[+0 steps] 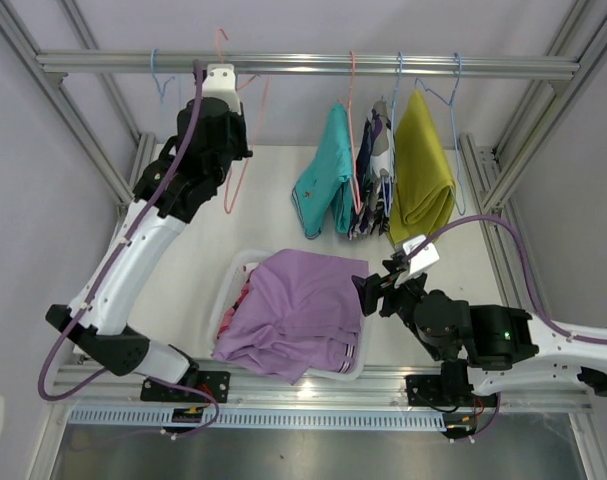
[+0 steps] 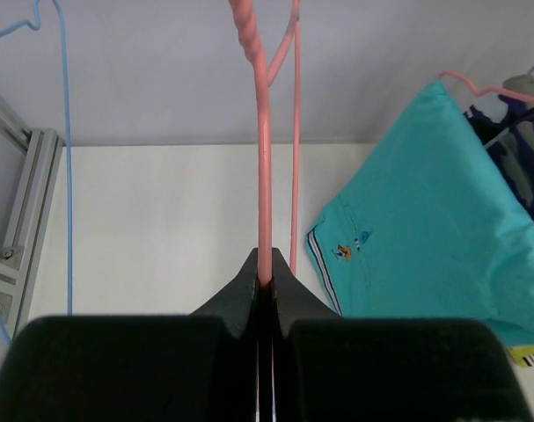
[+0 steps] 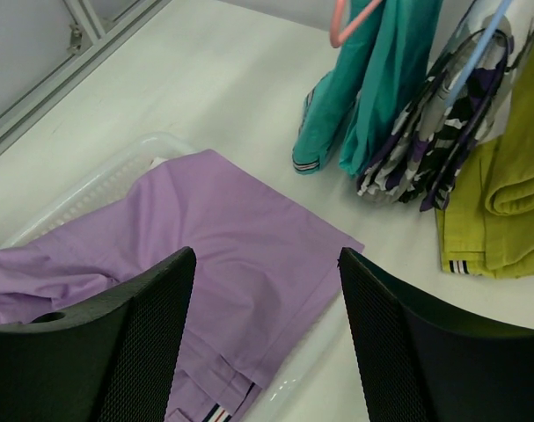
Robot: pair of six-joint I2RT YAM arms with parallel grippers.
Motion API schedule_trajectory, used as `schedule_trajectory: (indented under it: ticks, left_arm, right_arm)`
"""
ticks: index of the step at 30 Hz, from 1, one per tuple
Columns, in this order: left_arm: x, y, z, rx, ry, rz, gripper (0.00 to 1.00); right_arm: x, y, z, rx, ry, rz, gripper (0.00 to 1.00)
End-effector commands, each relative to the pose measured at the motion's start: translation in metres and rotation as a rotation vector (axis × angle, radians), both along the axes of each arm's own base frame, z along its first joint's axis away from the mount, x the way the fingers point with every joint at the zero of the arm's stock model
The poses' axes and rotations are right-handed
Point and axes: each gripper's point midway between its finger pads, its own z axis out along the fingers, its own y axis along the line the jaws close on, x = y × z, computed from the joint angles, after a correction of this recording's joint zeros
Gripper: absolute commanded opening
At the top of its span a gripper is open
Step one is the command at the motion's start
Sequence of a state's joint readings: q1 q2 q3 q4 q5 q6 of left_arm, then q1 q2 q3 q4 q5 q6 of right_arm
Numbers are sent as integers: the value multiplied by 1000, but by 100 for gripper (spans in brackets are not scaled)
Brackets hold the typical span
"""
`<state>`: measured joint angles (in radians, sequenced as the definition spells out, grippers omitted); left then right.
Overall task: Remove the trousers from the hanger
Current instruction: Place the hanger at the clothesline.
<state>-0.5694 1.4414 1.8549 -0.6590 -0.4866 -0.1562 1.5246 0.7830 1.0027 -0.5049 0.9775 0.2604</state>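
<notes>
White tabletop (image 1: pixel 253 215) beneath a metal rail (image 1: pixel 313 66): we see the left gripper (image 2: pixel 265 280) pinched tight on a bare pink hanger (image 2: pixel 263 176) hooked over that rail. The right gripper (image 3: pixel 265 259) hovers, fingers spread wide, above the lilac trousers (image 1: pixel 303 305), which lie heaped in a white basket (image 1: pixel 235 270) over the pink-red trousers (image 1: pixel 240 298). We find the teal trousers (image 1: pixel 328 170), camouflage trousers (image 1: pixel 371 190) and mustard trousers (image 1: pixel 421 165) draped on hangers toward the rail's right.
</notes>
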Motion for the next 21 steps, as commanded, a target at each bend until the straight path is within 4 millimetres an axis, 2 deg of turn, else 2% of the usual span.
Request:
schedule_trajectory:
  ticks: [1, 3, 5, 6, 8, 10, 11, 12, 16, 20, 21]
  left_arm:
    - [20, 2, 0, 7, -4, 13, 1]
    - [29, 6, 0, 6, -2, 25, 1]
    - [42, 10, -10, 21, 24, 42, 1]
    - [45, 10, -5, 15, 12, 44, 1]
    - [56, 10, -14, 17, 32, 46, 1]
    - [63, 11, -14, 12, 33, 43, 1]
    - [71, 12, -25, 25, 58, 49, 1]
    - [73, 13, -21, 24, 53, 49, 1]
    - [81, 17, -35, 38, 84, 59, 1]
    - [77, 17, -41, 33, 104, 55, 1]
    - [75, 16, -54, 31, 132, 55, 1]
  right_arm:
    - [5, -10, 3, 14, -4, -18, 72]
    - [7, -13, -1, 7, -3, -24, 72]
    - [9, -15, -7, -7, -3, -30, 72]
    - [10, -15, -8, -7, -4, -34, 72]
    - [13, -18, -16, -29, -11, -40, 73]
    - [14, -19, -17, -17, -23, -37, 73]
    - [14, -20, -19, -19, -23, -36, 73]
    - [14, -20, -24, -22, -20, -31, 73]
    - [14, -21, -29, -23, -14, -23, 74]
    - [14, -22, -29, -22, -12, -26, 74]
    - [14, -22, -30, -23, -12, -26, 74]
